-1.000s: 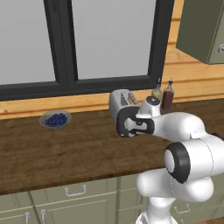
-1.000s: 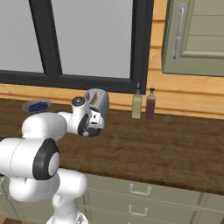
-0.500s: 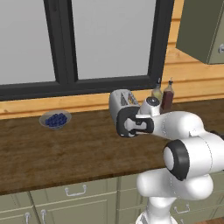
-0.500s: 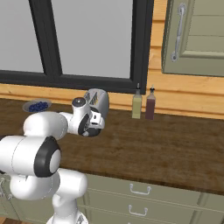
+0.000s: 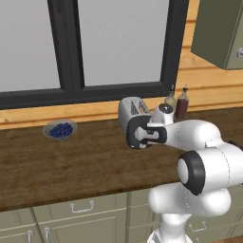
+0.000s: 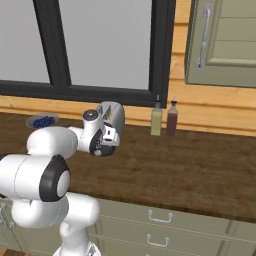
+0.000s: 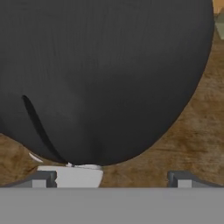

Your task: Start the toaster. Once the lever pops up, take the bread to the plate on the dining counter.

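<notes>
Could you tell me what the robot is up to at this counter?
The white arm has brought its pincer right up against the black end panel of the toaster, which stands on the wooden counter below the window. The pincer is open and holds nothing. A bowl of blueberries sits to the left, two bottles to the right.

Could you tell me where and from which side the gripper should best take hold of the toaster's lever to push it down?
Probably on top of the small black tab on the toaster's black end panel, which faces the arm. Coming from that end, slightly above, would let a finger press down along the slot. The gripper is open and right against the panel, so the lever itself is hard to make out.
</notes>
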You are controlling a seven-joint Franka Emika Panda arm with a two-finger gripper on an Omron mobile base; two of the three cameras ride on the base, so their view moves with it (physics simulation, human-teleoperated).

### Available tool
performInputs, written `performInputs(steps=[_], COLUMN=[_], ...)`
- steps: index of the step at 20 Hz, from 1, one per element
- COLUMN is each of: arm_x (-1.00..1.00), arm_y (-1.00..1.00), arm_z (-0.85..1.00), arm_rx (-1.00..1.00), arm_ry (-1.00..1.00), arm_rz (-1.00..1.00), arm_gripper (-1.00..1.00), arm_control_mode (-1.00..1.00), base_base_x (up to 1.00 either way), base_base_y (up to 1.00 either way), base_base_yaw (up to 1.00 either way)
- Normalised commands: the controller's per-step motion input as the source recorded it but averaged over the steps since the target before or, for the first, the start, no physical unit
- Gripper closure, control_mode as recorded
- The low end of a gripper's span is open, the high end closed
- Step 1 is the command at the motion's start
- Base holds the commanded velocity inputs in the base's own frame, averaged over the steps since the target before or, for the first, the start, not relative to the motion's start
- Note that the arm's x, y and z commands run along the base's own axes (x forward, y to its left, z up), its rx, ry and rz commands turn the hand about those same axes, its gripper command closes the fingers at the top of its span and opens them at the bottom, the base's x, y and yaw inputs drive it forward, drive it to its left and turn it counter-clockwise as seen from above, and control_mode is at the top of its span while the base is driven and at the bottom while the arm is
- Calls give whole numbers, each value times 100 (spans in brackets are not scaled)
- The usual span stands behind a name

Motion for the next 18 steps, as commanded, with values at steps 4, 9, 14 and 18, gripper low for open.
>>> performInputs(steps=[4, 9, 14, 18], arm_x=[0, -8, -7, -4], arm_y=[0, 0, 0, 0], arm_z=[34, 50, 54, 64], arm_rx=[0, 0, 0, 0], arm_ry=[2, 0, 0, 0], arm_rz=[0, 0, 0, 0], arm_gripper=[-100, -100, -100, -100], arm_control_mode=[-100, -100, -100, -100], base_base_x=[0, 0, 0, 0], base_base_y=[0, 0, 0, 0], base_base_yaw=[0, 0, 0, 0])
